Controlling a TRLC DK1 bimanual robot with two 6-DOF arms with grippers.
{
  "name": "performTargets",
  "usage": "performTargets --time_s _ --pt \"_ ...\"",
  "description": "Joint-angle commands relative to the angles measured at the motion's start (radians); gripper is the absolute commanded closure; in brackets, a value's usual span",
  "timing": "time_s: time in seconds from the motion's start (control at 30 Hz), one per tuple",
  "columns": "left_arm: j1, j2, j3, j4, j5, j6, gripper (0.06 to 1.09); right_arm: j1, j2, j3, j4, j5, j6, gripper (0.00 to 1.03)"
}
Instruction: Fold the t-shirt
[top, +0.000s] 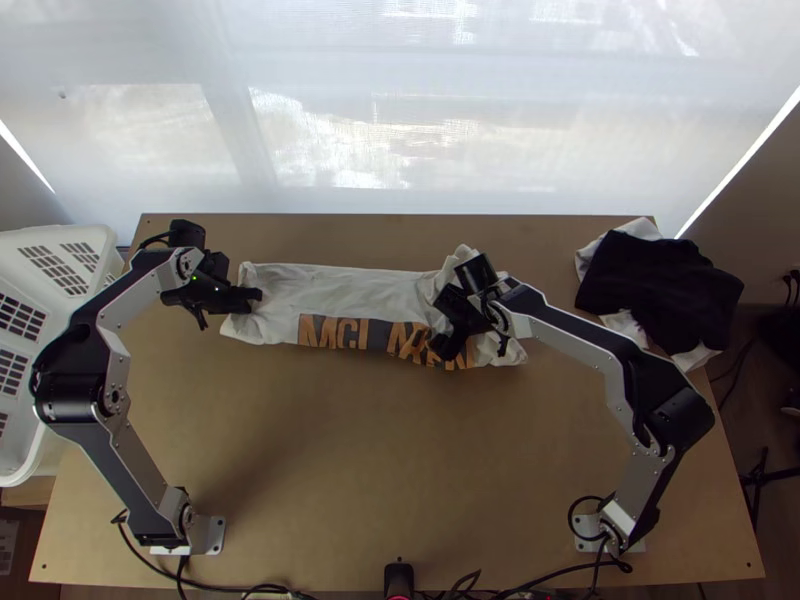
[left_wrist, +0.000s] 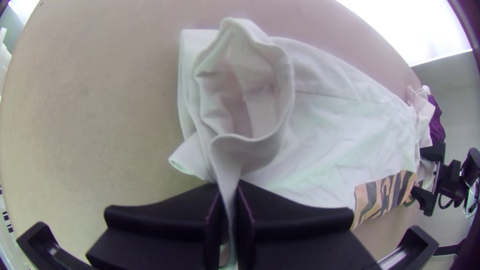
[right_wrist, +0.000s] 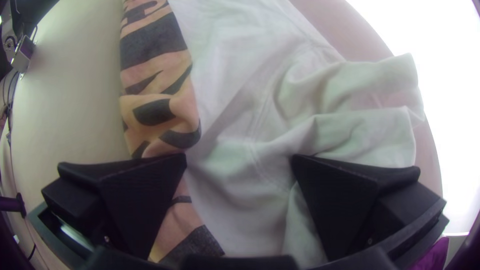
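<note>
The white t-shirt (top: 350, 290) lies folded into a long strip across the table's far half, its orange-and-dark print along the near edge. At the strip's left end is my left gripper (top: 256, 296); in the left wrist view my left gripper (left_wrist: 229, 200) is shut on a raised fold of the t-shirt (left_wrist: 320, 125). Over the strip's rumpled right end is my right gripper (top: 440, 325). The right wrist view has my right gripper (right_wrist: 239, 160) open, with printed and plain cloth of the t-shirt (right_wrist: 240, 125) between and beyond its fingers.
A dark and white heap of cloth (top: 650, 285) lies at the table's far right corner. The white basket (top: 50, 235) stands beyond the left edge. Bare wood of the table (top: 370, 460) stretches between the arms' bases.
</note>
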Motion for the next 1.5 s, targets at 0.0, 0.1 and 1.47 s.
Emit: performTargets --time_s 0.0,0.1,1.47 --pt "-0.026 -0.034 0.005 0.006 -0.001 -0.012 1.05 0.001 -0.001 0.0 0.001 0.001 0.002 0.05" --pt "-0.068 -0.057 0.013 0.006 -0.001 -0.032 1.05 0.001 0.0 0.0 0.001 0.001 0.002 0.05" --pt "-0.378 -0.133 0.531 -0.16 0.116 -0.135 1.05 0.03 0.089 0.02 0.011 0.002 0.005 0.05"
